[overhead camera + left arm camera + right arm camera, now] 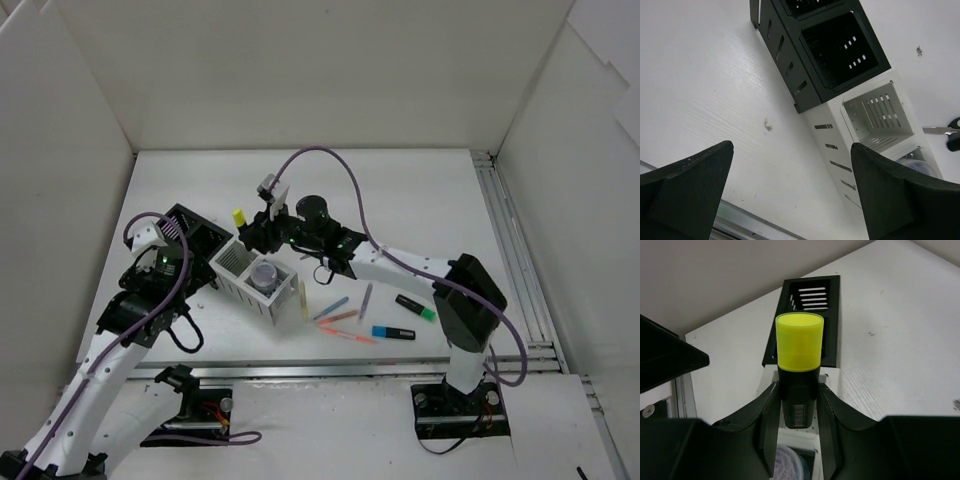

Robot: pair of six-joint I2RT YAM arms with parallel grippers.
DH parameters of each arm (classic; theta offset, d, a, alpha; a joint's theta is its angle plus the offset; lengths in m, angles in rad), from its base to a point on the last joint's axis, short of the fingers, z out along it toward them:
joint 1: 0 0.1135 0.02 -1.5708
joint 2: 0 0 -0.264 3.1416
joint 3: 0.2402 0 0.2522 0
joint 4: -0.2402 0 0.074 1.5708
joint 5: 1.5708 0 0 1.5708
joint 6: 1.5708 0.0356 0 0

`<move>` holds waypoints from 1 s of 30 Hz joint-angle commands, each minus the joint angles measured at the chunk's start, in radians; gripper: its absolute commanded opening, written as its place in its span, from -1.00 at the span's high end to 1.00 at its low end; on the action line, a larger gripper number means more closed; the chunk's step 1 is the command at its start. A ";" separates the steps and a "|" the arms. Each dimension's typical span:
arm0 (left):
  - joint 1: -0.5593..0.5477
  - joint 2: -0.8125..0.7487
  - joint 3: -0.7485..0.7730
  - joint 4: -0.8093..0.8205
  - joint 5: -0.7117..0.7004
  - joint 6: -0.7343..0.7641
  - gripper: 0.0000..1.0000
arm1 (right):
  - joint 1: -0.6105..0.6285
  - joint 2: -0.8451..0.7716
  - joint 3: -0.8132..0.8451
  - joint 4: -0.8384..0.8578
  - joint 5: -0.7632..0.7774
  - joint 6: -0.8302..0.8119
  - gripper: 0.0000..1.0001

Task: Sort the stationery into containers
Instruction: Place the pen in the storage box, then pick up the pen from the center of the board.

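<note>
**Right claw (799, 401), partly closed, clamps a yellow highlighter (799, 347); left claw (791, 152) gapes wide, holding nothing.**
Right wrist view: the highlighter's long axis runs straight out between the fingers, yellow cap outermost, barcode on its black barrel, above the row of boxes (827, 300). Overhead view only: the cap points toward the back wall; a jar (264, 275) sits in a white box; pens (331, 308) lie loose on the table (420, 200). Left wrist view only: scissors (946, 132) beside the white boxes.

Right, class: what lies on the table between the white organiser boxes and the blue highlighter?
A pale yellow pen, a blue pen and orange pens lie loose there, seen in the top view.
</note>
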 commanded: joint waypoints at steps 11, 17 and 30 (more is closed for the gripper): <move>0.013 0.005 -0.005 0.049 0.080 0.025 -0.99 | 0.052 0.196 0.098 0.248 -0.097 -0.001 0.61; 0.013 -0.025 0.021 0.072 0.114 0.065 -0.99 | 0.064 0.122 0.073 0.245 -0.112 -0.026 -0.33; -0.010 0.062 0.075 0.222 0.362 0.286 -0.99 | -0.045 -0.197 -0.024 -0.171 0.194 -0.043 -0.96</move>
